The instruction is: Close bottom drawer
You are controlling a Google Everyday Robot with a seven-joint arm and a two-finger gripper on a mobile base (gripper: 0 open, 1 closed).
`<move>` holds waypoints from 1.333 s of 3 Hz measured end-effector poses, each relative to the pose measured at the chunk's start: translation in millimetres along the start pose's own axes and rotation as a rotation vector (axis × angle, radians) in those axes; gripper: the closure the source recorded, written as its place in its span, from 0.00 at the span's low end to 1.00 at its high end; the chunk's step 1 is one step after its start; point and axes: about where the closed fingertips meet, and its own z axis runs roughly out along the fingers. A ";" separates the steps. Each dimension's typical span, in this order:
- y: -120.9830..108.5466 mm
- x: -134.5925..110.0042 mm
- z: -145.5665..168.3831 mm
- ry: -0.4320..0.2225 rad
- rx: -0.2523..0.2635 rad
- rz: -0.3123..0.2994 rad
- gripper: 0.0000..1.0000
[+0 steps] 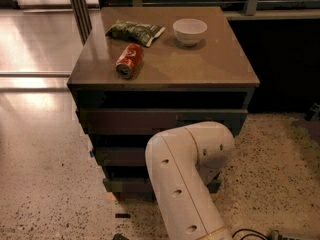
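The robot's white arm [187, 174] rises from the bottom edge of the frame, right of centre, and bends at a rounded elbow in front of the lower half of a dark cabinet [200, 69]. The gripper is out of sight behind that elbow, somewhere low against the cabinet front, and it is clenched, but I cannot tell whether it is grasping anything thin.

The bottom drawer [125, 185] sits in the lower centre of the frame, just above the speckled floor [50, 184]. Only the left stretch of its flat dark front and a small piece at the right edge of the arm show; the arm covers the rest. Whether the drawer is fully shut is not clear from here. The middle drawer [122, 155] lies directly above it, and the top drawer [160, 120] spans the cabinet's width above that.

On the cabinet top, a red soda can [129, 60] lies on its side toward the left. A green snack bag [134, 31] lies just behind it in the upper left, and a white bowl [190, 30] stands upright to the right of the bag.
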 end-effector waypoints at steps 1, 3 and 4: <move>5.6 3.1 1.7 -0.115 -0.042 0.131 1.00; 4.7 31.7 -14.0 -0.130 -0.033 0.181 1.00; 5.9 13.4 -28.1 -0.174 -0.037 0.164 1.00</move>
